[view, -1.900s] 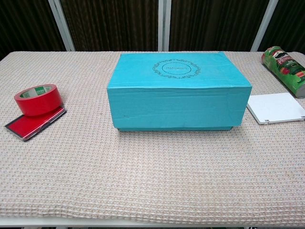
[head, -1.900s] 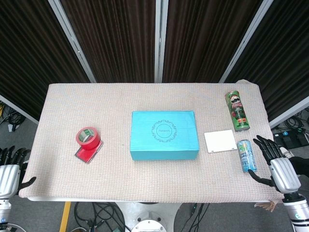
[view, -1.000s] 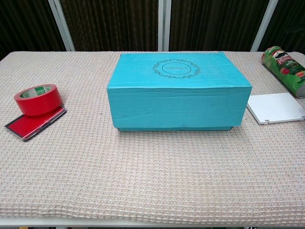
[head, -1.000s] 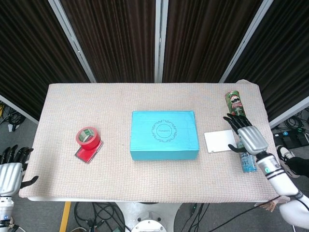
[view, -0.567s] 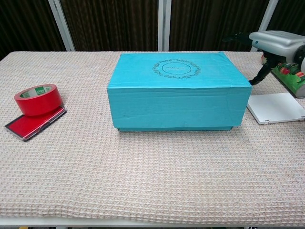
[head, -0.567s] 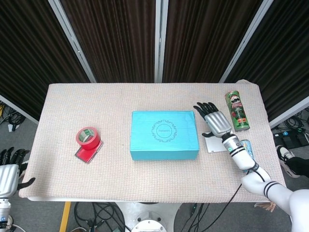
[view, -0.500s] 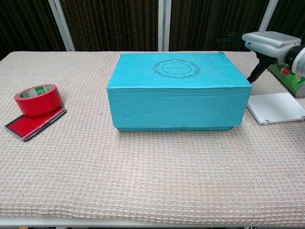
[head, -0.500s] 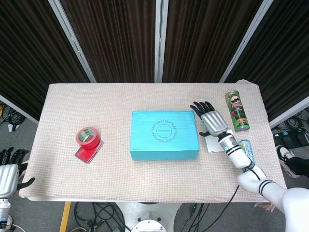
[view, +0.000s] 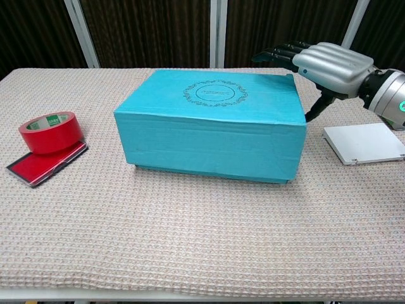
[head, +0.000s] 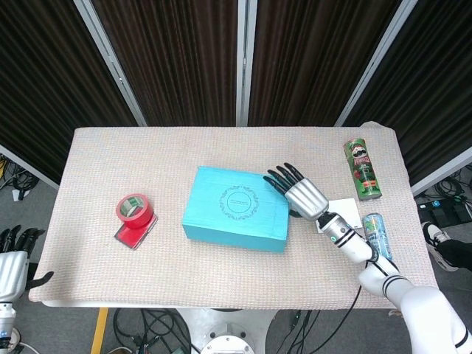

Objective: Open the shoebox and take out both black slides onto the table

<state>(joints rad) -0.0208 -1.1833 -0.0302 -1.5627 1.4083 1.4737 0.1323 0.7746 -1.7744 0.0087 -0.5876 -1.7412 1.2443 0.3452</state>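
Note:
The teal shoebox (head: 236, 209) (view: 212, 123) lies mid-table with its lid closed, turned slightly askew. The black slides are hidden inside it. My right hand (head: 304, 196) (view: 329, 63) is at the box's right end: its fingers (view: 278, 54) are stretched over the lid's far right corner and the thumb hangs down beside the end wall. It touches the box and grips nothing. My left hand (head: 12, 267) hangs off the table's near left corner with its fingers apart, holding nothing.
A red tape roll (head: 134, 208) (view: 49, 131) sits on a flat red case (view: 45, 164) at the left. Right of the box lie a white flat pad (view: 364, 143), a blue can (head: 377, 234) and a green crisps tube (head: 361, 169).
My right hand came in from the table's right edge to the box's right end. The box has slid left and turned a little. The left hand has barely moved.

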